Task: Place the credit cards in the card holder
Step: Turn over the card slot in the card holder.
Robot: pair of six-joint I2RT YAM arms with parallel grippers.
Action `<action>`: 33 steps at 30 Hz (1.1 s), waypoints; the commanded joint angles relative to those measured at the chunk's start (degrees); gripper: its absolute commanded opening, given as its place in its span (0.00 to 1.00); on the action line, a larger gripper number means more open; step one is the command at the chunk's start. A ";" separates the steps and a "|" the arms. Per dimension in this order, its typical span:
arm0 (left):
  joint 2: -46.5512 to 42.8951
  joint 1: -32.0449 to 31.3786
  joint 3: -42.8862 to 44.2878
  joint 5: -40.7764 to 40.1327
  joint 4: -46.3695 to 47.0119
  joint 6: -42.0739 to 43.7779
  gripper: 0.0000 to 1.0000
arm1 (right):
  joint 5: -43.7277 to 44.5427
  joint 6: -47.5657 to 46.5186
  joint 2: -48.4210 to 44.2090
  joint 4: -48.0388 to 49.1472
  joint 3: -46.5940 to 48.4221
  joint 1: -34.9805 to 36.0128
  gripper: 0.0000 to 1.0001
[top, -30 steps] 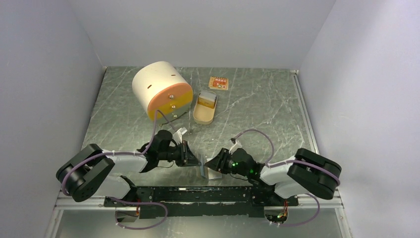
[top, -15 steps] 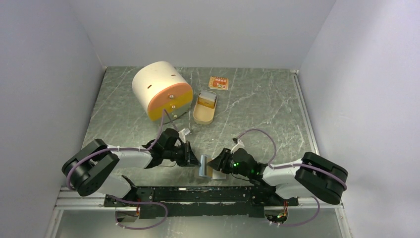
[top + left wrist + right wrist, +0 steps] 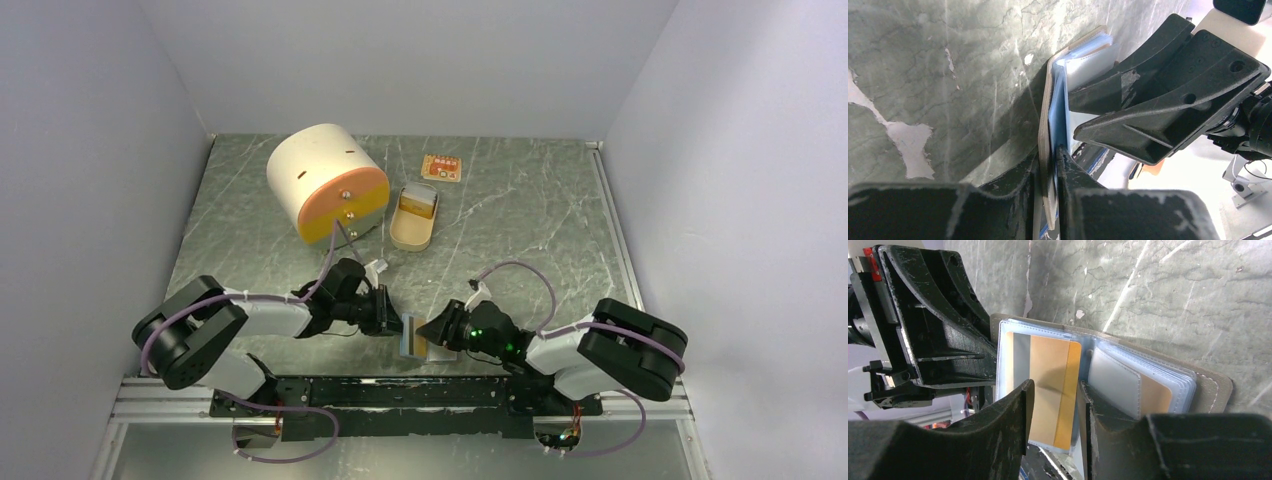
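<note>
Grey-green marbled table [image 3: 520,220], near edge: the card holder [image 3: 410,337] is held on edge between both arms. It is pinched tight at its tan cover by the left gripper [image 3: 1048,155], jaws almost closed. The right gripper [image 3: 1055,390] is kept about half open, nothing clamped, tips against a clear sleeve [image 3: 1008,340] where a gold-orange card [image 3: 1053,365] is tucked.

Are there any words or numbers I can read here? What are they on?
None can be read.
Little orange square at the back: its red marks are too small to read.
Gold card in the card holder: no print shows.
</note>
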 commanded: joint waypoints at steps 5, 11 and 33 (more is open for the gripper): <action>-3.38 -0.64 3.48 0.29 -6.68 0.13 0.09 | -1.46 -3.59 -1.84 -7.29 1.78 0.00 0.45; -8.73 -0.63 10.33 -7.08 -30.63 2.22 0.09 | 0.59 -10.56 -13.14 -28.05 8.72 -0.64 0.51; 2.64 -4.05 15.57 2.64 -19.09 -1.77 0.09 | 3.77 -14.07 -10.30 -27.34 5.04 -1.46 0.22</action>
